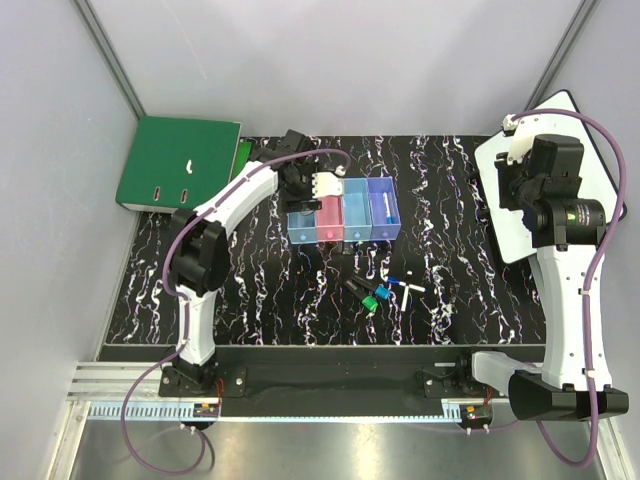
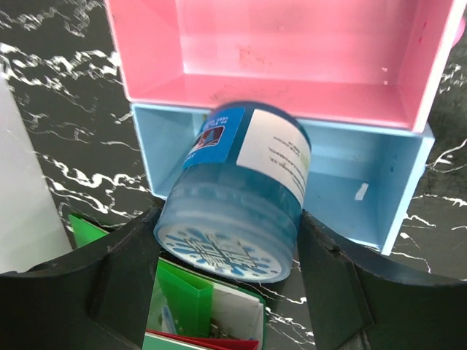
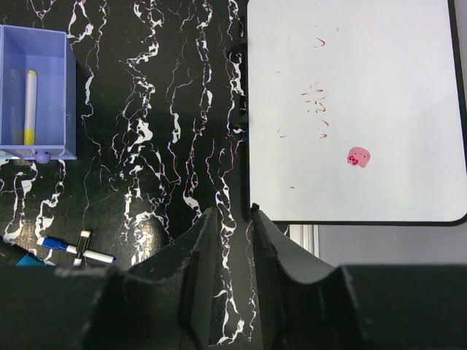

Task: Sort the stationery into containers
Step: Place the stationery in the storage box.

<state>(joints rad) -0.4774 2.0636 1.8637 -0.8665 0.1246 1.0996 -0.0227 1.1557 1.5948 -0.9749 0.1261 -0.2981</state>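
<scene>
My left gripper (image 2: 228, 237) is shut on a round blue jar (image 2: 233, 182) with a patterned face, holding it tilted just over the end light blue bin (image 2: 365, 182). The pink bin (image 2: 292, 58) lies beyond it. The containers (image 1: 343, 212) stand joined in a row mid-table, and the purple one (image 3: 36, 87) holds a white pen (image 3: 31, 106). Short markers (image 1: 368, 295) and thin white pens (image 1: 405, 285) lie on the mat in front of the row. My right gripper (image 3: 232, 215) hangs open and empty at the white board's corner.
A green ring binder (image 1: 180, 165) lies at the back left, with its open edge right under my left gripper. The white board (image 3: 350, 109) with a black rim covers the right side of the black marbled mat (image 1: 450, 250). Grey walls enclose the table.
</scene>
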